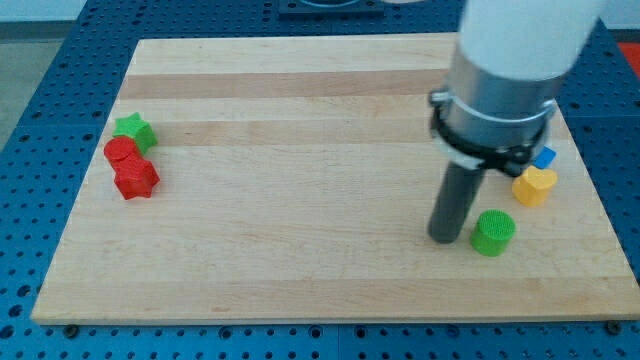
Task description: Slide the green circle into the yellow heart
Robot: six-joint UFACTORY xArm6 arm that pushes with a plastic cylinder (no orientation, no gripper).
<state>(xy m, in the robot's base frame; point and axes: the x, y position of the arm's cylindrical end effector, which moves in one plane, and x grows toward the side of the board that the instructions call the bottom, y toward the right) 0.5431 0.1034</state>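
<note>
my tip [444, 238] is just left of the green circle [493, 232]; the yellow heart [534, 186] is near, not touching. no hand, so nothing is grasped.

Pale wooden board [300, 130] with smooth grain, ribbed matt plastic green circle [493, 232]

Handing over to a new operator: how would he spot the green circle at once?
Look at the wooden board's right side, near the bottom edge. Just right of my tip stands the green circle, with the yellow heart above it. It is round, unlike the green star far left.
</note>
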